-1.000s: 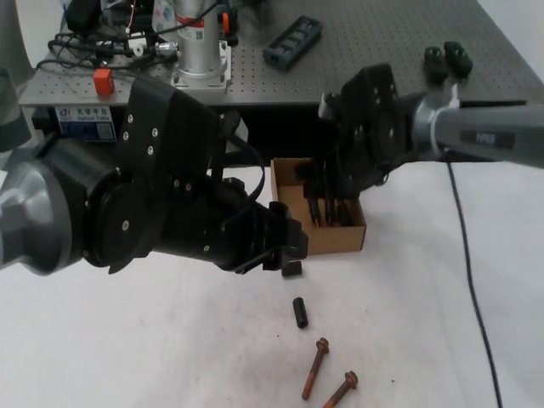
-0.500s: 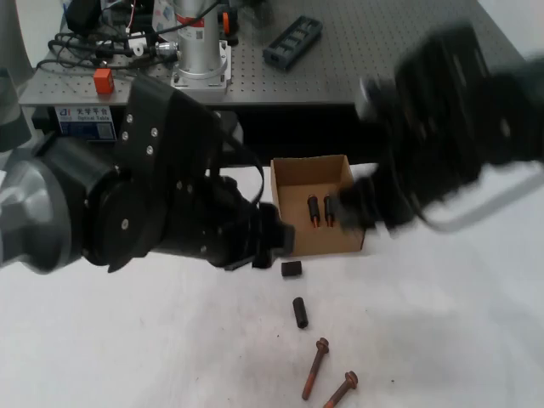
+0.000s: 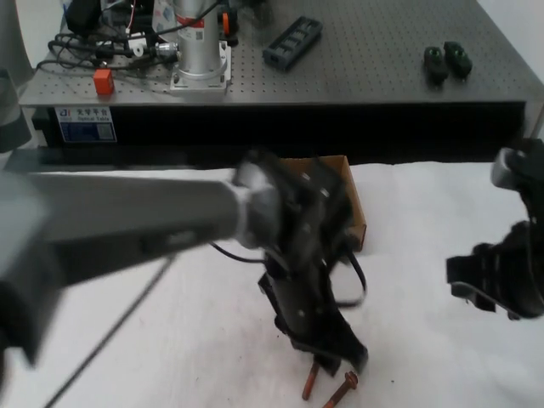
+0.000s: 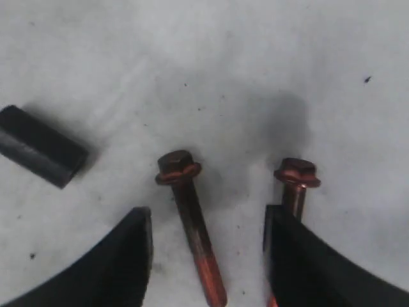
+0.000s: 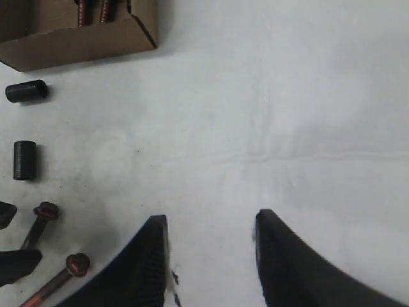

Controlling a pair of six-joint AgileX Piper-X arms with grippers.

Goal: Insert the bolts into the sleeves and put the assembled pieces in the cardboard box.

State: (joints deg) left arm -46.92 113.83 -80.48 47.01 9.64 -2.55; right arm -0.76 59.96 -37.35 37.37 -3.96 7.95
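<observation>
Left wrist view, close in: the left gripper (image 4: 208, 224) hangs with its jaws spread, 1 bolt (image 4: 189, 211) lying between them, another bolt (image 4: 296, 179) partly hidden by 1 finger, and 1 sleeve (image 4: 41, 155) off to the side. Right wrist view takes in more: the right gripper (image 5: 211, 224), jaws apart over white cloth (image 5: 287, 128), 2 sleeves (image 5: 25, 160) near the cardboard box (image 5: 83, 41), and 2 assembled pieces (image 5: 92, 11) inside it.

The left gripper (image 4: 206, 220), spread open, straddles one bolt (image 4: 190, 217); a second bolt (image 4: 296, 176) lies partly behind one finger, a black sleeve (image 4: 39, 155) nearby
</observation>
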